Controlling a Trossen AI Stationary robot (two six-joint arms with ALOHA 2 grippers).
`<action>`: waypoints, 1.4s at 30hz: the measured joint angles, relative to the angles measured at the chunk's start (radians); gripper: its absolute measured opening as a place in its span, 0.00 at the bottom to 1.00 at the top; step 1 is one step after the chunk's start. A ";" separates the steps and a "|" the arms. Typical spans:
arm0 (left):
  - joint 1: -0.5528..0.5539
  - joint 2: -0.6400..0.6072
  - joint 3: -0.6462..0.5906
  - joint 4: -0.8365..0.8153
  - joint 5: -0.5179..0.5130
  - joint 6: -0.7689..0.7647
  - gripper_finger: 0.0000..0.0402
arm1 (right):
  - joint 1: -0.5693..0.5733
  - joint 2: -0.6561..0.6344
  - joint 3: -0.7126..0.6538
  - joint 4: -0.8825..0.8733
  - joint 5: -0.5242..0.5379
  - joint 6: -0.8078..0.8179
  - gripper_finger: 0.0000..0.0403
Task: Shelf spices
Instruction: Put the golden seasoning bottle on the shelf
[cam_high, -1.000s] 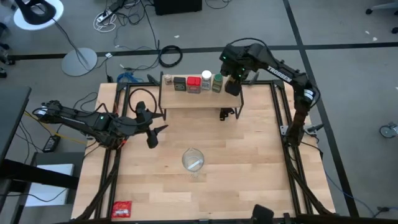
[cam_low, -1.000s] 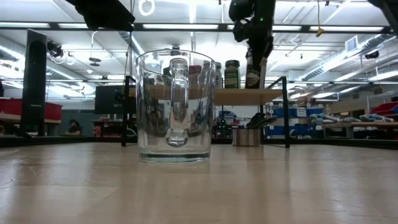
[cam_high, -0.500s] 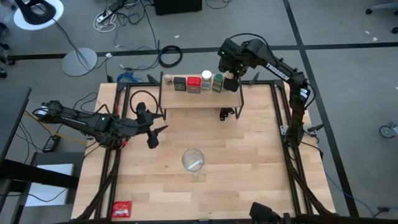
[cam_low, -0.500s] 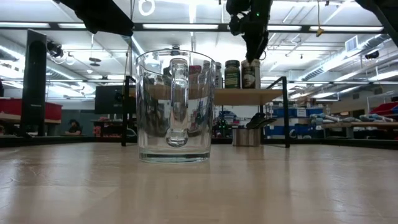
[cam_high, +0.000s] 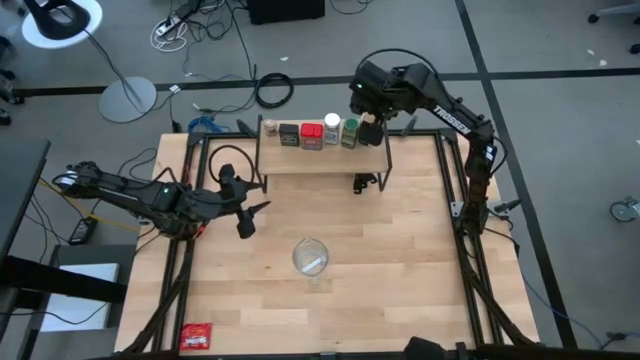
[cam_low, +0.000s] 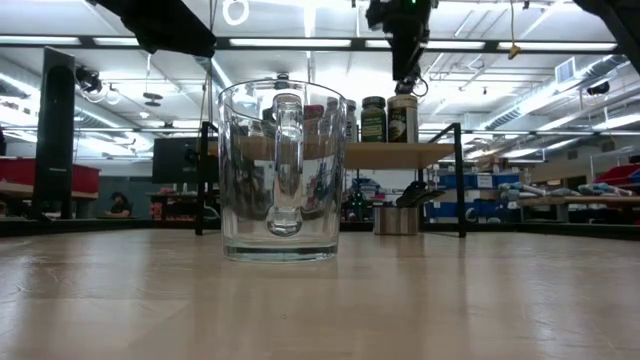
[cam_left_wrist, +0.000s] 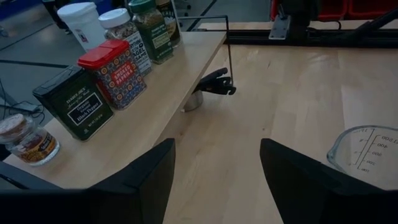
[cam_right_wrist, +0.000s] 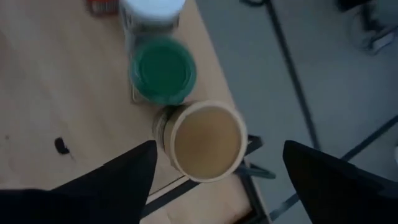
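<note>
The right gripper has let go of the tan-lidded jar and risen with fingers apart. The jar now stands on the shelf, beside the green-lidded jar, so all six spices look shelved.

Two dark jointed arms, white lettering on right arm, black cables

Even, bright overhead ceiling light; right wrist view blurred, perhaps from motion; table shadows soft.
</note>
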 joint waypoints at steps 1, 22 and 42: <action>0.000 0.000 0.000 -0.001 0.000 0.000 0.60 | 0.011 0.000 0.019 0.000 0.019 0.009 0.85; -0.001 0.000 0.000 -0.002 0.000 0.002 0.60 | 0.109 -0.036 0.018 0.000 -0.072 0.111 0.02; -0.001 0.000 0.000 -0.001 0.000 0.004 0.60 | 0.039 -0.035 -0.208 0.080 -0.034 0.144 0.00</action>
